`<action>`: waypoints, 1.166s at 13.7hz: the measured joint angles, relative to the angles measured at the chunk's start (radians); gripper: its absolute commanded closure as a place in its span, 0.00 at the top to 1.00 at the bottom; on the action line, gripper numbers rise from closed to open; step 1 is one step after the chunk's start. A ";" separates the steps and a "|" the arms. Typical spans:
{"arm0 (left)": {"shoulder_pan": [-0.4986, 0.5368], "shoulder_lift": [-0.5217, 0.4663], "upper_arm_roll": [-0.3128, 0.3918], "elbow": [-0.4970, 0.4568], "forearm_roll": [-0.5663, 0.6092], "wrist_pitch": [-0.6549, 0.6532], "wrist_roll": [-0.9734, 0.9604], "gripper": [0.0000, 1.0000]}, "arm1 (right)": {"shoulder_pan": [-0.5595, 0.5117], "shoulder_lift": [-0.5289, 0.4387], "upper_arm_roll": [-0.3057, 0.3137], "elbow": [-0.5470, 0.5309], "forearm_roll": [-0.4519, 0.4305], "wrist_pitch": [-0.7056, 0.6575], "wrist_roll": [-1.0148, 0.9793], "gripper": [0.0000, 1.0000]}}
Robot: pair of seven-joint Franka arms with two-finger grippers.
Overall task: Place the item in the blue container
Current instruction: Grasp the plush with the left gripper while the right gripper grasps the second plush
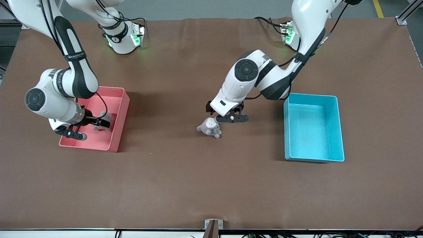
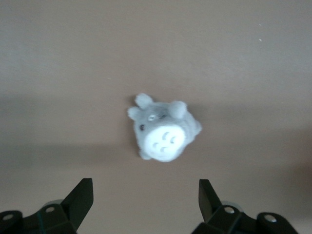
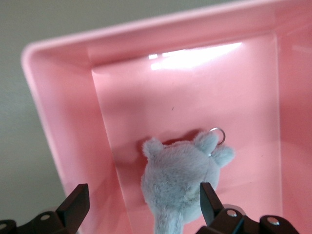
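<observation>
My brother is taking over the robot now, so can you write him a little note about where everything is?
Left claw: open, above the grey plush toy, holding nothing.
Right claw: open, over the pink bin, above a second grey plush lying inside it.
The first plush lies on the brown table, between the two bins.
Blue container: at the left arm's end, nothing in it.
Done: nothing in the blue container yet.
Left: grab the plush, carry it over, drop it in.

From my station I see a brown table [image 1: 185,185] spread wide under even light, grey floor [image 1: 198,8] showing along its top edge.
</observation>
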 measured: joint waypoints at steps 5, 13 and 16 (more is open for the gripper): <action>-0.109 0.129 0.091 0.064 0.033 0.130 -0.037 0.93 | -0.004 0.000 0.002 -0.055 -0.005 0.052 0.000 1.00; -0.192 0.191 0.172 0.079 0.035 0.212 -0.043 0.93 | -0.024 0.017 0.001 -0.090 -0.022 0.084 0.000 1.00; -0.194 0.216 0.177 0.079 0.054 0.241 -0.043 0.93 | -0.034 0.038 0.001 -0.110 -0.022 0.128 0.000 1.00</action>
